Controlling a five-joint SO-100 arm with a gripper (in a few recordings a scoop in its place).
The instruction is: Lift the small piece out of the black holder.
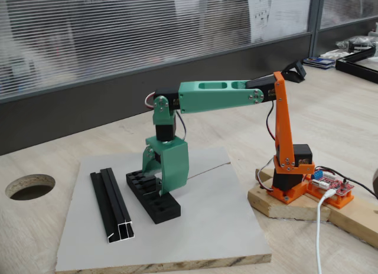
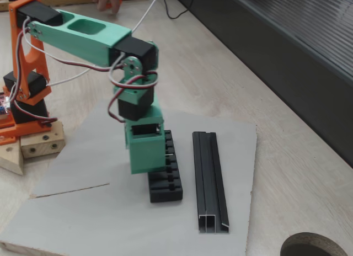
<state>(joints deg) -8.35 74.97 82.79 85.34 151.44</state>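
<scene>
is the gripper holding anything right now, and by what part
Cannot be told. The gripper is down at the black holder, and its green fingers hide whatever lies between them.

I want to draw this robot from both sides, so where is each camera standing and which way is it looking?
A fixed view: low at the table's edge, facing the window blinds; the orange base stands at the right, and the green gripper is down on the black holder.
A fixed view: higher up on the opposite side, looking down; the base stands at the left and the gripper covers part of the holder.
Both show the black grooved rail on the grey board.
</scene>
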